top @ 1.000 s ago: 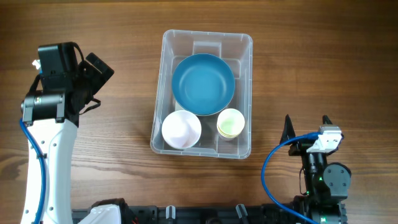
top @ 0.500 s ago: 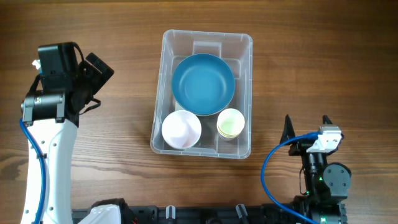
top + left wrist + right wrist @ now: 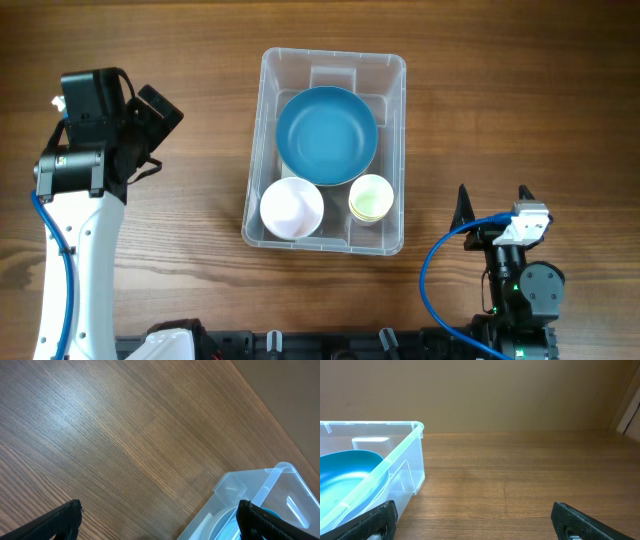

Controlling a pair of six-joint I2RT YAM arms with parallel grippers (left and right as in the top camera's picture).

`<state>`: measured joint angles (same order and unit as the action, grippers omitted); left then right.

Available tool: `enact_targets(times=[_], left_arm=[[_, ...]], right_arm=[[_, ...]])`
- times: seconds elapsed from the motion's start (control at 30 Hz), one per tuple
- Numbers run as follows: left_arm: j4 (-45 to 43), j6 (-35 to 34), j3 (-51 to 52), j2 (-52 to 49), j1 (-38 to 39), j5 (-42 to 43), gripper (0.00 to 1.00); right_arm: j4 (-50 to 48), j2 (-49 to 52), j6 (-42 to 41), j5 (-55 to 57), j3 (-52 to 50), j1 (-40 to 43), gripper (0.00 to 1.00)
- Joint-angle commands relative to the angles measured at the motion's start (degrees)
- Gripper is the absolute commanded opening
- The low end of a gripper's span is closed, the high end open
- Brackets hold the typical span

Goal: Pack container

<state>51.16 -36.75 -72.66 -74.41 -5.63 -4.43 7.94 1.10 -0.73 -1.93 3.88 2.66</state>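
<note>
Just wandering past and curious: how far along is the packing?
Done: a blue bowl, a white bowl and a pale green cup sit inside the container. In hand: nothing; the left claw and right claw are open, away from it. Left: nothing else in view waits to go in.

blue bowl (image 3: 326,135): largest, upright
white bowl (image 3: 291,208): against blue bowl's rim
green cup (image 3: 371,197): right of white bowl
table (image 3: 520,90): brown wood

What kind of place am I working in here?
Probably a lab-style robot workstation, not a home kitchen: a wood-grain table, a plain tan wall behind it, and a clear plastic rectangular container holding a round blue bowl.
</note>
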Motion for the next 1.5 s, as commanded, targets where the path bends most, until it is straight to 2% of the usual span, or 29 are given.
enact_targets(times=[0.0, 0.43, 0.63, 0.93, 1.3, 1.47], left_arm=[[-0.1, 0.1, -0.3, 0.2, -0.2, 0.5, 1.0], [-0.3, 0.1, -0.3, 0.2, -0.2, 0.5, 1.0], [-1.3, 0.1, -0.3, 4.2, -0.2, 0.6, 1.0], [1.7, 0.5, -0.3, 25.8, 2.8, -0.5, 1.0], [16.8, 0.5, -0.1, 50.1, 2.7, -7.5, 1.0], [16.5, 0.5, 5.0, 57.7, 2.5, -8.1, 1.0]], right_arm=[[-0.1, -0.8, 0.7, -0.9, -0.2, -0.3, 1.0], [-0.1, -0.8, 0.7, -0.9, -0.2, -0.3, 1.0], [-0.1, -0.8, 0.7, -0.9, -0.2, -0.3, 1.0], [-0.1, -0.8, 0.7, -0.9, -0.2, -0.3, 1.0], [-0.1, -0.8, 0.7, -0.9, -0.2, -0.3, 1.0], [-0.1, -0.8, 0.7, -0.9, -0.2, -0.3, 1.0]])
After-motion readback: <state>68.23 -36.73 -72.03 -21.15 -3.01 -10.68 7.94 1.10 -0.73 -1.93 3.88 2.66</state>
